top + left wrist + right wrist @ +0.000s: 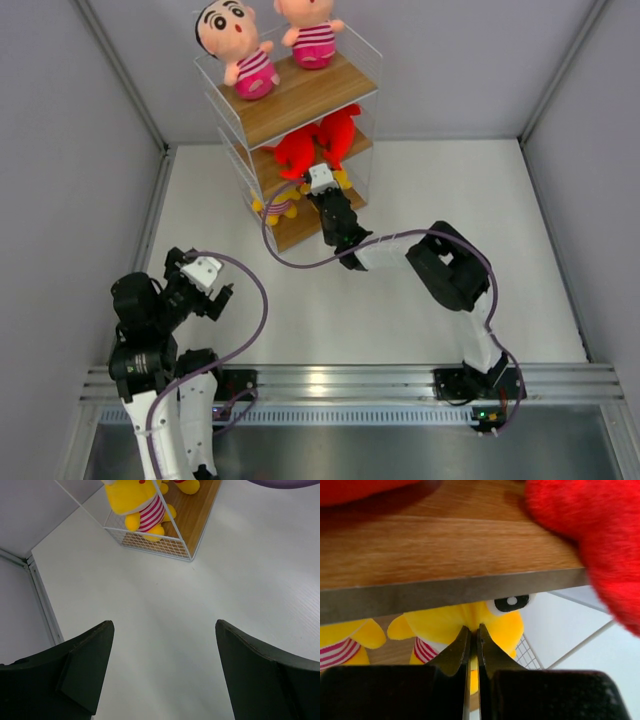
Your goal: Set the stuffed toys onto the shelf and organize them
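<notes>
White counter (420,300) boxed in by grey walls on three sides. The shelf (310,100) stands at 12 o'clock, a little toward 11, turned at an angle. All six toys appear to be on it, sorted by kind. Two dolls (245,55) in pink stripes sit upright on the top board, red sharks (335,135) share the middle tier, and yellow figures (280,207) sit on the bottom board. One kind per tier looks like the organizing scheme. The right arm reaches from its base at 5 o'clock toward 11, with the right claw (320,180) at the shelf's front edge. The wrist view puts the tips level with the bottom tier, just under the middle board. The claw's fingers are pressed together with a pinch of yellow plush between them, and a yellow figure sits directly behind the tips. My read is a nudge or straightening touch rather than a carry. The left claw (215,290) hangs at 7 o'clock, well apart from the shelf. Its jaws are spread wide and empty over bare counter, probably parked out of the right arm's way. Placement seems essentially done, with only tidying left. The risk is pushing a yellow figure back against the wire mesh or tipping it.
</notes>
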Motion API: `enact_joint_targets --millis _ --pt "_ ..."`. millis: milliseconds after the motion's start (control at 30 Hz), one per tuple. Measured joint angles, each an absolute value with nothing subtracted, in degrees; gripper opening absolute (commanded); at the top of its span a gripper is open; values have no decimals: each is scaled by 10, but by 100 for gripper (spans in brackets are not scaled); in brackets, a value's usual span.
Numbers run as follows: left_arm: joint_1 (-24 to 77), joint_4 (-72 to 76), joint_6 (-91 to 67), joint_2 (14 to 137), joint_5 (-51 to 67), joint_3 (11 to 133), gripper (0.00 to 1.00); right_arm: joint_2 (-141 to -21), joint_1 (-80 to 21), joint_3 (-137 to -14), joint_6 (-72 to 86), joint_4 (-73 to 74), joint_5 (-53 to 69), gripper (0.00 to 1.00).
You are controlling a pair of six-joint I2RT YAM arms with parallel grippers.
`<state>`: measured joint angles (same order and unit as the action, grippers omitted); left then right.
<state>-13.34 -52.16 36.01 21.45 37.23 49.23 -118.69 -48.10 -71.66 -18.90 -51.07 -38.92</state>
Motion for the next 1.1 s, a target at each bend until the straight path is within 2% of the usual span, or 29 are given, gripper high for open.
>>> enact_joint_targets --millis 400,800,867,900,1000,1100 --pt "-130 -522 371 211 354 484 89 -1234 -473 -740 -204 -588 -376 0" --pt "-130 -522 377 211 350 481 89 -1244 -469 -747 -204 -597 -359 0" --pt "-130 -522 377 211 350 481 89 -1244 -469 -747 -204 -596 -359 9" --pt "-130 -522 377 211 350 481 89 -1244 -469 -747 -203 -596 -359 21" --pt "-130 -522 377 211 350 481 89 -1244 -469 -747 -197 -597 -359 30" --pt "-130 -522 377 211 350 481 89 -1244 -468 -747 -193 -602 -359 34"
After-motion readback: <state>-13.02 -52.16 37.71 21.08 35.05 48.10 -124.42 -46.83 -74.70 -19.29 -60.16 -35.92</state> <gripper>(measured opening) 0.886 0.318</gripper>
